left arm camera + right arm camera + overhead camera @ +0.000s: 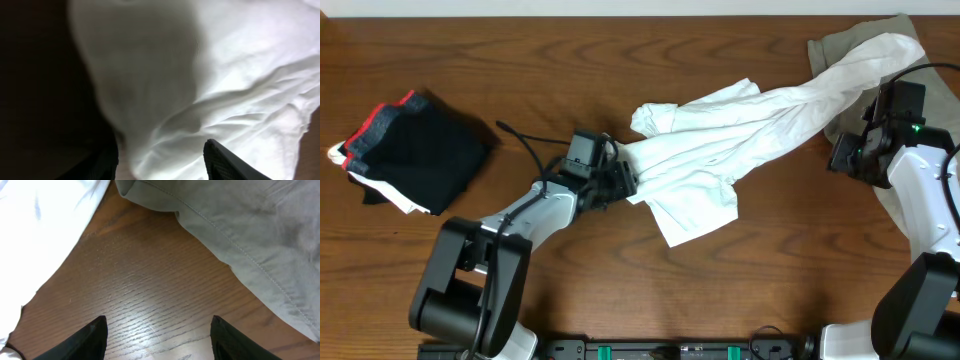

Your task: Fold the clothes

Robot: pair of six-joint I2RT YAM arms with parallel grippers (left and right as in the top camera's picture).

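Three lots of clothing lie on the wooden desk. Near the left edge sits a folded stack of dark garments, with red and white layers showing along its side towards that edge.

From the near edge the left arm reaches towards the middle of the desk, and the left fingers sit at the bunched end of the white shirt. In the left wrist view they stand well apart with white cloth filling the gap between them. They are spread over the fabric and not pinched together on it. Whether their tips touch the cloth I cannot tell.

The white shirt is unfolded and rumpled. It stretches from the middle of the desk in a long band up to the far right corner, with a loose flap hanging towards the near edge beside the left fingers. Its far end lies over a grey garment crumpled in that far right corner.

Along the right edge, the right arm holds the right fingers just beside the shirt's band and the grey garment. The right wrist view shows them wide apart and holding nothing, with bare wood between them, white cloth to one side and a stitched grey hem to the other.
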